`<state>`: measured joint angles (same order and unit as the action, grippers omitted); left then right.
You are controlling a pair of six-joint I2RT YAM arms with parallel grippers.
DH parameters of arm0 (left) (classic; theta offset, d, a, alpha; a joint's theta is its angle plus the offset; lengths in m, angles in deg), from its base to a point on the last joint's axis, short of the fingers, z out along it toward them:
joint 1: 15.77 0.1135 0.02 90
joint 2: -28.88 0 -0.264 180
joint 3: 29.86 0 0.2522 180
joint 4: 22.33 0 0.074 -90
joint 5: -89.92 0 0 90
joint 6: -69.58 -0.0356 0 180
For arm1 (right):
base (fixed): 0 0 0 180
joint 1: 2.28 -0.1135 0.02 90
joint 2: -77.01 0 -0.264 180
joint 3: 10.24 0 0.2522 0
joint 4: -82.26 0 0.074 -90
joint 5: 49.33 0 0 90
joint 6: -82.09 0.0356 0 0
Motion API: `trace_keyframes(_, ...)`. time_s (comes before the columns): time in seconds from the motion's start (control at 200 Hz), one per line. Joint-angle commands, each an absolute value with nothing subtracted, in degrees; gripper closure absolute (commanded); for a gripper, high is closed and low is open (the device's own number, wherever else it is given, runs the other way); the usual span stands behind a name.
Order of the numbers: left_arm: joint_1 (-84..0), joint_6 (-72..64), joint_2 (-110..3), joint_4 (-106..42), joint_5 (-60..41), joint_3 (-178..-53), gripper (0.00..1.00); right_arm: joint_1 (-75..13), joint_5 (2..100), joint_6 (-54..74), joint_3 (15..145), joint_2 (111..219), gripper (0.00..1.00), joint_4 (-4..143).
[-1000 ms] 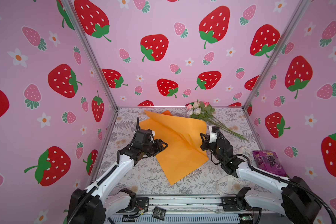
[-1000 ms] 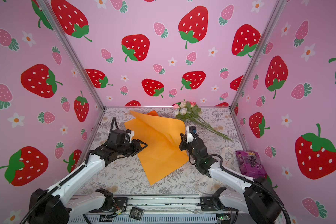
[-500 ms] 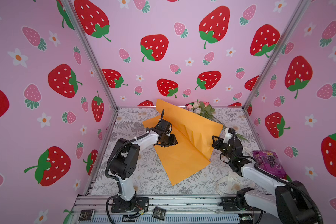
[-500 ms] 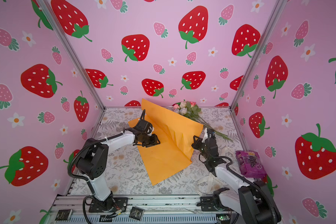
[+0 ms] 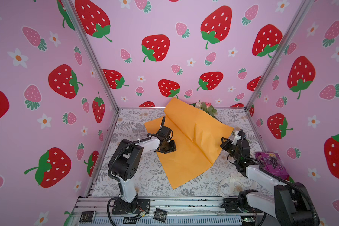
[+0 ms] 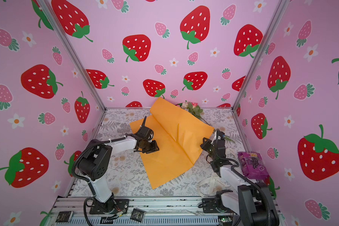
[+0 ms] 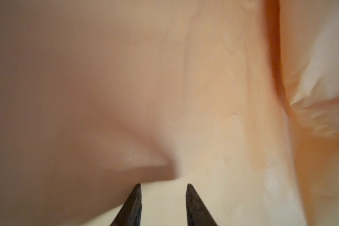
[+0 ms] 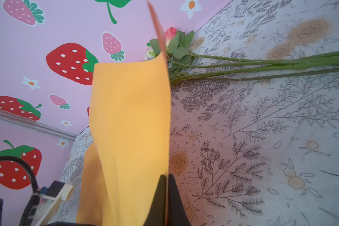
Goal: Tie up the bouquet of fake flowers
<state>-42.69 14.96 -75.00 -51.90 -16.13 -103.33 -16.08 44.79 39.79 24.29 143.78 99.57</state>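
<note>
The bouquet of fake flowers (image 5: 205, 107) (image 6: 192, 108) lies at the back right of the table, pink and white heads toward the back wall. The right wrist view shows its blooms (image 8: 177, 44) partly behind a raised orange paper sheet (image 5: 192, 144) (image 6: 170, 154) (image 8: 129, 121). My right gripper (image 5: 223, 141) (image 6: 204, 143) (image 8: 166, 176) is shut on the sheet's right edge and holds it lifted, curling over toward the flowers. My left gripper (image 5: 167, 149) (image 6: 152, 149) (image 7: 163, 187) points down at the flat left part of the sheet. Its jaws stand apart with only paper beneath them.
A cream ribbon (image 5: 231, 185) (image 6: 209, 185) lies coiled at the front right near the right arm's base. A purple packet (image 5: 272, 162) (image 6: 252, 164) sits against the right wall. Pink strawberry walls enclose three sides of the table.
My right gripper has pulled the sheet's right edge up and to the right, raising the paper. My left arm has swung in over the sheet's left part, and its jaws have narrowed.
</note>
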Motion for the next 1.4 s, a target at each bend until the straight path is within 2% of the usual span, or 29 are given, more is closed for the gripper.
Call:
trace_keyframes(0.0,-42.84,18.67,-73.5,-55.77,-11.78,-96.86,0.62,-15.46,39.8,40.54,23.75,144.12,1.0,98.58)
trace_keyframes(0.125,-42.76,22.18,-70.44,-54.46,-10.86,-91.56,0.64,-15.15,36.49,41.46,23.42,145.45,1.0,98.36)
trace_keyframes(0.3,-42.27,25.99,-64.29,-54.48,-6.7,-84.8,0.66,-14.95,38.52,36.09,29.95,151.88,1.0,94.49)
trace_keyframes(0.415,-40.45,27.95,-60.82,-53.41,-7.16,-80.92,0.68,-14.98,44.3,33.2,35.24,160.6,1.0,92.86)
trace_keyframes(0.555,-39.13,29.4,-56.69,-51.59,-7.55,-75.31,0.69,-15.26,55.85,31.49,42.1,172.9,1.0,89.92)
trace_keyframes(0.65,-37.95,30.74,-52.46,-50.28,-9.59,-70.93,0.7,-15.72,56.99,29.22,44.79,177.2,1.0,88.3)
trace_keyframes(0.73,-37.65,30.74,-48.74,-52.76,-8.92,-69.71,0.7,-15.99,57.99,26.71,47.98,179.01,1.0,84.94)
trace_keyframes(0.79,-37.57,30.65,-45.68,-54.03,-8.61,-69.15,0.75,-16.53,59.83,24.39,50.1,179.93,1.0,84.03)
trace_keyframes(0.905,-37.47,31.48,-40.3,-57.61,-8.33,-69.27,0.76,-18.98,61.69,18.8,55.68,183.28,1.0,78.72)
trace_keyframes(1.015,-37.33,32.58,-35.24,-59.18,-5.69,-68.36,0.76,-20.72,61.91,17.86,58.95,186.6,1.0,75.95)
trace_keyframes(1.105,-36.87,32.41,-31.36,-63.45,-3.79,-69.48,0.8,-22.85,61.06,17.28,60.23,187.87,1.0,74.68)
trace_keyframes(1.19,-36.74,32.89,-25.89,-63.7,-3.51,-69.36,0.75,-24.67,55.05,18.07,61.24,187.86,1.0,72.46)
trace_keyframes(1.301,-36.54,31.36,-21.99,-64.05,-3.73,-71.04,0.77,-24.67,53.88,20.42,58.99,186.71,1.0,74.77)
trace_keyframes(1.391,-36.45,29.35,-22.56,-62.59,-5.67,-72.77,0.62,-24.3,51.36,23.21,57.88,186.25,1.0,74.4)
